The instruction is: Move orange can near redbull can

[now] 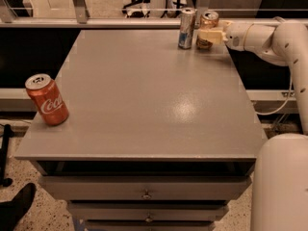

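Note:
The orange can [209,21], golden-bronze with a silver top, stands upright at the table's far right edge. The redbull can [186,28], slim and silver-blue, stands just left of it with a small gap between them. My gripper [206,34] reaches in from the right on a white arm [269,35], and its pale fingers are opening around the lower body of the orange can.
A red Coca-Cola can [46,100] stands at the left edge of the grey table [144,100]. Drawers sit under the table's front. A rail and glass run behind the far edge. The robot's white body [281,186] fills the lower right.

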`<state>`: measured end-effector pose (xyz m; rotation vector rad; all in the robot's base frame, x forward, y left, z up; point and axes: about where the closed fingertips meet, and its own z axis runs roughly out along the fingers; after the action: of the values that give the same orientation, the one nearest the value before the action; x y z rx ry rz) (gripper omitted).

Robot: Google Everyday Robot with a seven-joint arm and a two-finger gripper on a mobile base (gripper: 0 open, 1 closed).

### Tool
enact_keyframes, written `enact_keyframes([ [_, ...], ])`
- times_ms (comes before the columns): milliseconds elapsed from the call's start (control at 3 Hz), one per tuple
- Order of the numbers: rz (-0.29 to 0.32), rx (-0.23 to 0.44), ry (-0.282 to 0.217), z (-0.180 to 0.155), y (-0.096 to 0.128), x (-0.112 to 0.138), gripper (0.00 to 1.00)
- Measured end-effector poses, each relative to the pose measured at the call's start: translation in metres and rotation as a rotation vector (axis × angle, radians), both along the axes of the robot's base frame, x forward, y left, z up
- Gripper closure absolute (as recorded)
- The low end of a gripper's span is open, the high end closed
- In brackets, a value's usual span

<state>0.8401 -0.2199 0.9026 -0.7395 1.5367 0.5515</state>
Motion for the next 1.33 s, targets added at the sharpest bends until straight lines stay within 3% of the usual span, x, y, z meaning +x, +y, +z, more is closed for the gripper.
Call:
enact_keyframes([
  [333, 0.010, 0.008, 0.027, -0.002, 0.002, 0.001, 0.36],
  [667, 0.033, 0.016, 0.069, -0.006, 0.004, -0.003, 0.04],
  [1333, 0.041, 0.012, 0.096, -0.005, -0.007, -0.015, 0.00],
])
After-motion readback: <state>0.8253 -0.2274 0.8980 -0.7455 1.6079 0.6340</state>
